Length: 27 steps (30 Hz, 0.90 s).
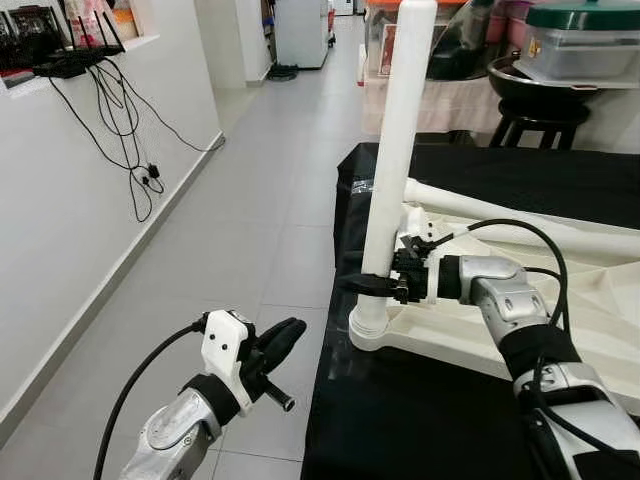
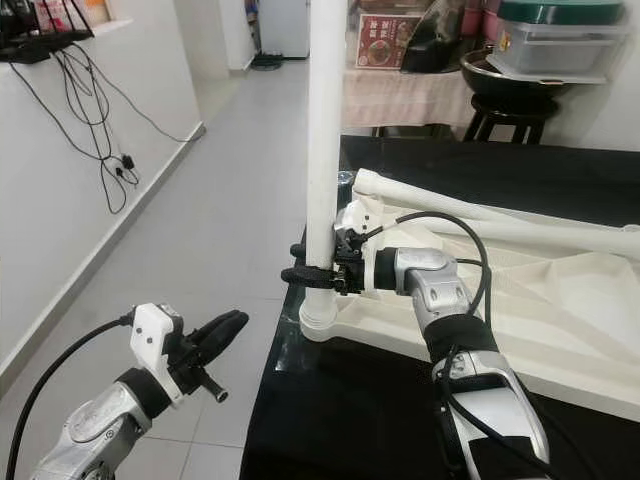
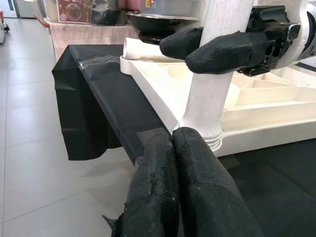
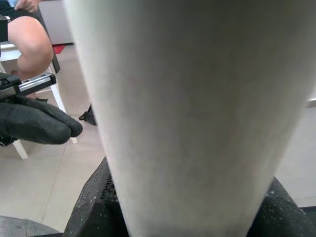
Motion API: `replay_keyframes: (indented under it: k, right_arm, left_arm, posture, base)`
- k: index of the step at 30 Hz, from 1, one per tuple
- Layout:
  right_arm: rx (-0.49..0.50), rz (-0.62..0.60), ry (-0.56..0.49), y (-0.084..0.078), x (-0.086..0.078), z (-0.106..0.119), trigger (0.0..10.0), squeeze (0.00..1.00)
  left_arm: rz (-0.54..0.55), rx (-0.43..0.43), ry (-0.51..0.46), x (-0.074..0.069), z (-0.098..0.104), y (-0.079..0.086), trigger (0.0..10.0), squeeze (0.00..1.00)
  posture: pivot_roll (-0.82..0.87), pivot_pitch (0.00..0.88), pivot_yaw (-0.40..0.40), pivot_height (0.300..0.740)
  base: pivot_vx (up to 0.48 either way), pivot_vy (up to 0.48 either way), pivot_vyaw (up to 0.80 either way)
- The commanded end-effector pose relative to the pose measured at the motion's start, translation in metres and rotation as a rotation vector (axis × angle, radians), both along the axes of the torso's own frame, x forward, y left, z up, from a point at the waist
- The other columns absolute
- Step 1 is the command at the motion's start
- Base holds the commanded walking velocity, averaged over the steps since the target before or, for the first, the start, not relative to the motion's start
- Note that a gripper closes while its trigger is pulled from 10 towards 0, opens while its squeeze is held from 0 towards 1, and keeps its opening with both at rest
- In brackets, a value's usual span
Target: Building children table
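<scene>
White table leg (image 1: pixel 398 150) stands upright in the corner socket of the overturned tabletop (image 1: pixel 600 300) on the black-covered table (image 1: pixel 400 420). My right claw (image 1: pixel 375 284) clamps it low; left claw (image 1: pixel 275 343) hangs closed over the floor (image 1: pixel 250 200).

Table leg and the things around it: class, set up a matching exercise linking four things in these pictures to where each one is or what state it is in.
Things:
1. table leg
2. right gripper
3. left gripper
4. black cloth

States:
A. fingers shut, held over the floor beside the table
B. spread under the white tabletop
C. upright in the tabletop's corner socket
D. shut on the leg, low down

Pairs: 1-C, 2-D, 3-A, 4-B
</scene>
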State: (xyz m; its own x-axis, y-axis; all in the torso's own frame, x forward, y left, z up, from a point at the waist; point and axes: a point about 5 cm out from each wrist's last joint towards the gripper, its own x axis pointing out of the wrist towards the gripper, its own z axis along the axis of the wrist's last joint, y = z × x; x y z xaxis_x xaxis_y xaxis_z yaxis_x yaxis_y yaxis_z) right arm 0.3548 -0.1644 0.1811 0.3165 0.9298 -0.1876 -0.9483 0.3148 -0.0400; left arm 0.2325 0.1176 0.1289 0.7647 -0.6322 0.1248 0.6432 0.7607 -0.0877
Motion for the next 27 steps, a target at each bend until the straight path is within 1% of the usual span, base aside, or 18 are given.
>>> replay_keyframes:
  k: [1,4,5,6,7,8,9,10,11,12,13,15,16,18,21,24,25,27]
  right_arm:
    - [-0.006,0.019,0.026,-0.001,-0.004,-0.009,0.0,0.00]
    - [-0.018,-0.005,0.008,-0.005,-0.010,-0.015,0.0,0.00]
    - [-0.053,-0.065,0.005,-0.006,-0.017,-0.023,0.0,0.00]
    - [-0.053,-0.065,0.005,-0.006,-0.017,-0.023,0.0,0.00]
    - [-0.086,-0.283,0.000,0.006,-0.032,-0.043,0.0,0.00]
    - [-0.086,-0.283,0.000,0.006,-0.032,-0.043,0.0,0.00]
    - [-0.068,-0.463,-0.015,0.018,-0.035,-0.050,0.0,0.00]
    - [0.075,-0.839,0.032,0.029,-0.041,-0.057,0.0,0.00]
    - [0.075,-0.839,0.032,0.029,-0.041,-0.057,0.0,0.00]
    - [0.043,-0.860,-0.089,0.039,-0.047,-0.047,0.0,0.00]
    - [0.017,-0.838,-0.187,0.047,-0.051,-0.039,0.0,0.00]
    - [-0.043,-0.745,-0.059,0.047,-0.050,-0.057,0.0,0.00]
    - [-0.054,-0.739,-0.038,0.048,-0.048,-0.061,0.0,0.00]
    - [-0.064,-0.733,-0.039,0.049,-0.047,-0.061,0.0,0.00]
    - [-0.079,-0.765,-0.034,0.052,-0.053,-0.058,0.0,0.00]
    - [-0.074,-0.786,-0.020,0.052,-0.055,-0.057,0.0,0.00]
    - [-0.051,-0.786,-0.007,0.052,-0.055,-0.056,10.0,0.00]
    - [-0.023,-0.780,-0.005,0.053,-0.055,-0.052,10.0,0.00]
  left_arm:
    - [0.002,0.014,0.001,-0.001,0.000,0.001,10.0,0.00]
    - [0.003,0.013,0.001,-0.002,0.001,0.002,10.0,0.00]
    - [0.004,0.012,0.000,-0.002,0.001,0.003,10.0,0.00]
    - [0.004,0.012,0.000,-0.002,0.001,0.003,10.0,0.00]
    - [0.005,0.012,-0.001,-0.003,0.001,0.006,10.0,0.00]
    - [0.005,0.012,-0.001,-0.003,0.001,0.006,10.0,0.00]
    - [0.006,0.012,-0.001,-0.002,0.002,0.008,10.0,0.00]
    - [0.007,0.012,-0.002,-0.002,0.003,0.009,10.0,0.00]
    - [0.007,0.012,-0.002,-0.002,0.003,0.009,10.0,0.00]
    - [0.006,0.018,-0.003,0.000,0.002,0.010,10.0,0.00]
    - [0.005,0.023,-0.003,0.001,0.002,0.011,10.0,0.00]
    - [0.003,0.017,0.002,0.002,0.001,0.009,10.0,0.00]
    - [-0.012,0.017,0.006,0.003,0.001,0.008,10.0,0.00]
    - [-0.023,0.017,0.008,0.003,0.001,0.007,10.0,0.00]
    - [0.008,0.017,-0.004,0.004,0.002,0.008,10.0,0.00]
    - [0.013,0.018,-0.006,0.004,0.002,0.009,10.0,0.00]
    - [0.009,0.017,-0.003,0.004,0.001,0.008,10.0,0.00]
    - [0.004,0.017,-0.001,0.005,0.001,0.007,10.0,0.00]
  posture:
    - [0.02,0.009,0.014,0.740]
    - [0.01,0.015,0.013,0.740]
    - [0.00,0.018,0.013,0.740]
    - [0.00,0.018,0.013,0.740]
    - [-0.01,0.024,0.006,0.740]
    - [-0.01,0.024,0.006,0.740]
    - [-0.02,0.025,0.017,0.740]
    - [-0.02,0.032,0.028,0.740]
    - [-0.02,0.032,0.028,0.740]
    - [-0.03,0.028,0.054,0.740]
    - [-0.03,0.028,0.054,0.740]
    - [-0.03,0.010,0.046,0.740]
    - [-0.02,0.012,0.035,0.740]
    - [-0.02,0.012,0.035,0.740]
    - [-0.03,0.012,0.033,0.740]
    - [-0.04,0.009,0.035,0.740]
    - [-0.04,0.004,0.039,0.740]
    - [-0.04,0.004,0.040,0.740]
  base:
    - [0.000,0.000,0.00]
    - [0.000,0.000,0.00]
    - [0.000,0.000,0.00]
    - [0.000,0.000,0.00]
    - [0.000,0.000,0.00]
    - [0.000,0.000,0.00]
    - [0.000,0.000,0.00]
    - [0.000,0.000,0.00]
    - [0.000,0.000,0.00]
    - [0.000,0.000,0.00]
    - [0.000,0.000,0.00]
    - [0.000,0.000,0.00]
    - [0.000,0.000,0.00]
    - [0.000,0.000,0.00]
    - [0.000,0.000,0.00]
    - [0.000,0.000,0.00]
    - [0.000,0.000,0.00]
    - [0.000,0.000,0.00]
